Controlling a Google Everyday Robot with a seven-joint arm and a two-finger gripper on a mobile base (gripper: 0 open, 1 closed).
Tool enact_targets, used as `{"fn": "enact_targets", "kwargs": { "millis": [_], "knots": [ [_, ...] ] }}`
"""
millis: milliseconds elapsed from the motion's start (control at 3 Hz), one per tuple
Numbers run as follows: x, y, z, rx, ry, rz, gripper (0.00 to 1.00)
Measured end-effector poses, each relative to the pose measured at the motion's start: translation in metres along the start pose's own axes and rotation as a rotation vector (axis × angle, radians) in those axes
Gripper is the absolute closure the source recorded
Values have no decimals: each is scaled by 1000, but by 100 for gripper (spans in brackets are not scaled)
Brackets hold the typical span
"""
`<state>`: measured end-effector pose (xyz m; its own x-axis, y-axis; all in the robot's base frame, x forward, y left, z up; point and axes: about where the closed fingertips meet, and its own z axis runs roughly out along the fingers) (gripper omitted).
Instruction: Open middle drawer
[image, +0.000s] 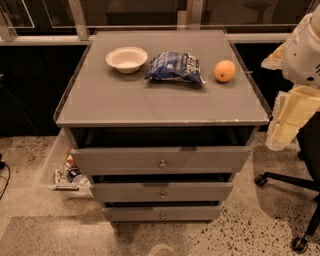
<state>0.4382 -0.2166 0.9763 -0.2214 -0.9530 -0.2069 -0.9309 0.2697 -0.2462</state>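
Tool (287, 122), cream-yellow in colour, hangs below the robot's white arm (305, 47) at the far right edge of the view. It is in the air, just off the right front corner of a grey tabletop (150, 102), and appears to touch nothing. Whether the tool is open or closed cannot be told from this angle.

Three grey flat-fronted drawers are stacked under the tabletop, to the left of the tool and lower than it. The middle drawer (162, 191) is the second one down, well apart from the tool, with a small round metal knob (163, 195) at the centre of its front. A thin dark gap runs along the top of its front, and how far out it stands cannot be judged. The top drawer (162, 160) sits above it, under a deeper dark gap, and the bottom drawer (162, 214) sits below it, nearest the floor.

Three things lie in a row on the tabletop, to the left of the tool and farther back. Nearest the tool is an orange (225, 71), then a blue snack bag (175, 66) lying flat, then a white bowl (126, 59) standing upright.

Far to the left of the tool, on the speckled floor (240, 235), a clear bin (57, 165) holds small odds and ends. Below the tool, the black wheeled base of a chair (282, 179) rests on the floor.
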Motion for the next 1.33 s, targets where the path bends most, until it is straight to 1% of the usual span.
{"fn": "enact_targets", "kwargs": {
  "millis": [333, 667, 1000, 1333],
  "knots": [
    [0, 4, 5, -4, -10, 2, 0],
    [5, 26, 35, -31, -21, -7, 0],
    [33, 61, 98, -110, -11, 0, 0],
    [64, 100, 165, -157, -34, -24, 0]
  ]
}}
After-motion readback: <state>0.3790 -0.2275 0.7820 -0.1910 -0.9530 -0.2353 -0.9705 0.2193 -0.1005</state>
